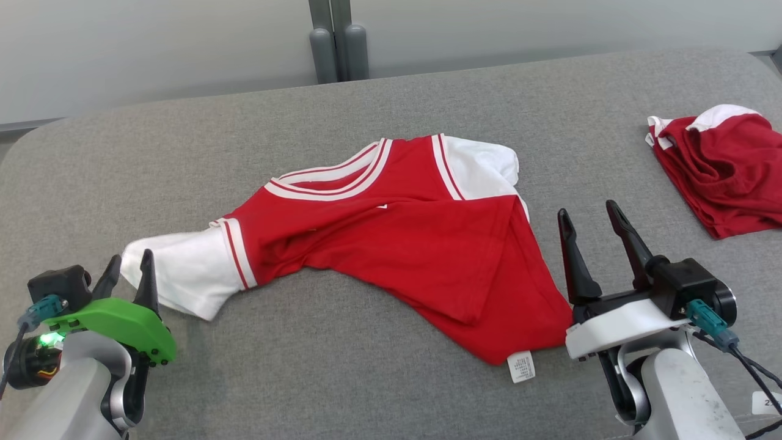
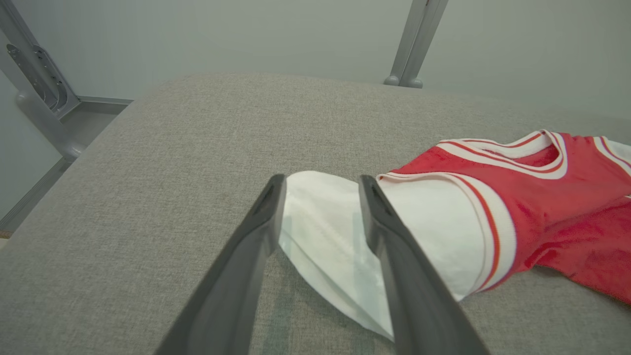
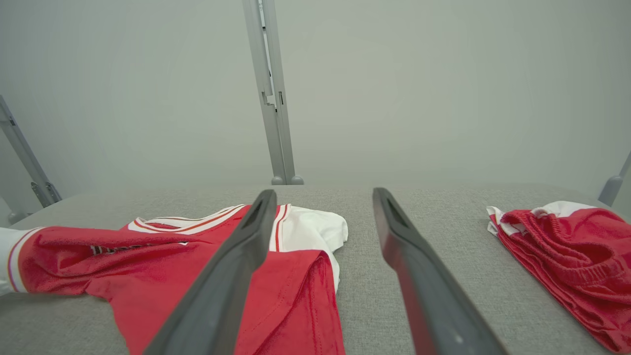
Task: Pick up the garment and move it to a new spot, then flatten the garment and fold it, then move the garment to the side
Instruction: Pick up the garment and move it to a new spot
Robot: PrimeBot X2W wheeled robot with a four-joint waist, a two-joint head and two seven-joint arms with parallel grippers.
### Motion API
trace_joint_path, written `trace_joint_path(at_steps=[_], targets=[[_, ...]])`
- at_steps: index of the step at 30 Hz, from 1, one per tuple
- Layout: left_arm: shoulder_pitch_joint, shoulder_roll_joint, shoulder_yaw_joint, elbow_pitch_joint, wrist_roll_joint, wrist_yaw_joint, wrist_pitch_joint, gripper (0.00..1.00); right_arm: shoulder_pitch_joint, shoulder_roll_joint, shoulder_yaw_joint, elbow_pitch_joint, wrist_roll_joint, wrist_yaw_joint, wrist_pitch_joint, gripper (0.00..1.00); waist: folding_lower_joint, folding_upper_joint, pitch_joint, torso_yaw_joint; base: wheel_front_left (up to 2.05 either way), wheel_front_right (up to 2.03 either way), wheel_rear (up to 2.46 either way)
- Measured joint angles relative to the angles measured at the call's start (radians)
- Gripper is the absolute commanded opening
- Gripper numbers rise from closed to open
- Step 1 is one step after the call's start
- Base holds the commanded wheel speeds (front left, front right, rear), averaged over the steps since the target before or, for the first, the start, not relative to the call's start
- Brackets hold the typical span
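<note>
The left gripper [image 1: 131,258] stands half open at the white sleeve [image 1: 183,278] of the shirt [image 1: 397,244], holding nothing. The right gripper [image 1: 587,209] gapes wide, empty.

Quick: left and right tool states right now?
Left tool: open, at the white sleeve of the red-and-white fabric jersey, gripping nothing.
Right tool: open, empty.

The left gripper [image 1: 131,256] has two long dark fingers [image 1: 147,278], tapering to points, set in a bright green cover [image 1: 116,321] dotted with black screws [image 1: 153,352]. A green light [image 1: 52,338] glows beside it, under a teal plug [image 1: 46,305] on a thin cable [image 1: 15,354]. The right gripper [image 1: 586,209] has the same fingers, a white cover [image 1: 617,330], a black block [image 1: 687,281] and another teal plug [image 1: 708,319] trailing a black cable [image 1: 748,366]. Both forearms [image 1: 67,397] are pale grey, the right one scuffed.
</note>
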Motion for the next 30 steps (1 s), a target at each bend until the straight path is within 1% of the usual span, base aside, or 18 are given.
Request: trace_joint_path(at_steps=[3, 6, 10, 15, 19, 24, 27, 30], targets=[[0.022, -0.006, 0.026, -0.021, 0.005, 0.002, -0.011, 1.00, 0.004, -0.001, -0.025, -0.001, -0.011, 0.000, 0.000, 1.00, 0.0000, 0.0000, -0.001, 0.003, 0.00, 0.00, 0.00], [0.050, -0.008, 0.050, -0.064, 0.047, 0.012, -0.015, 1.00, 0.012, 0.000, -0.036, -0.002, -0.024, 0.000, 0.000, 1.00, 0.0000, 0.0000, -0.006, 0.006, 0.00, 0.00, 0.00], [0.105, -0.027, 0.146, -0.175, 0.130, 0.026, -0.016, 1.00, 0.017, 0.000, -0.040, -0.002, -0.039, 0.000, 0.000, 1.00, 0.0000, 0.0000, -0.015, 0.013, 0.00, 0.00, 0.00], [0.219, -0.091, 0.245, -0.311, 0.219, 0.038, -0.016, 1.00, 0.033, 0.000, -0.033, -0.001, -0.053, 0.000, -0.001, 1.00, 0.0000, 0.0000, -0.034, 0.025, 0.00, 0.00, 0.00], [0.308, -0.147, 0.297, -0.390, 0.278, 0.038, -0.016, 1.00, 0.048, 0.000, -0.027, 0.000, -0.053, 0.000, -0.001, 1.00, 0.0000, 0.0000, -0.053, 0.037, 0.00, 0.00, 0.00], [0.400, -0.201, 0.340, -0.441, 0.337, 0.026, -0.016, 1.00, 0.079, 0.000, -0.019, 0.002, -0.046, 0.000, -0.001, 1.00, 0.0000, 0.0001, -0.077, 0.052, 0.00, 0.00, 0.00], [0.456, -0.239, 0.361, -0.456, 0.383, 0.014, -0.016, 1.00, 0.109, 0.000, -0.019, 0.003, -0.019, 0.000, -0.001, 1.00, 0.0000, 0.0000, -0.099, 0.063, 0.00, 0.00, 0.00], [0.488, -0.266, 0.383, -0.463, 0.401, 0.007, -0.016, 1.00, 0.123, 0.000, -0.008, 0.002, 0.003, 0.000, -0.001, 1.00, 0.0000, 0.0000, -0.114, 0.067, 0.00, 0.00, 0.00]])
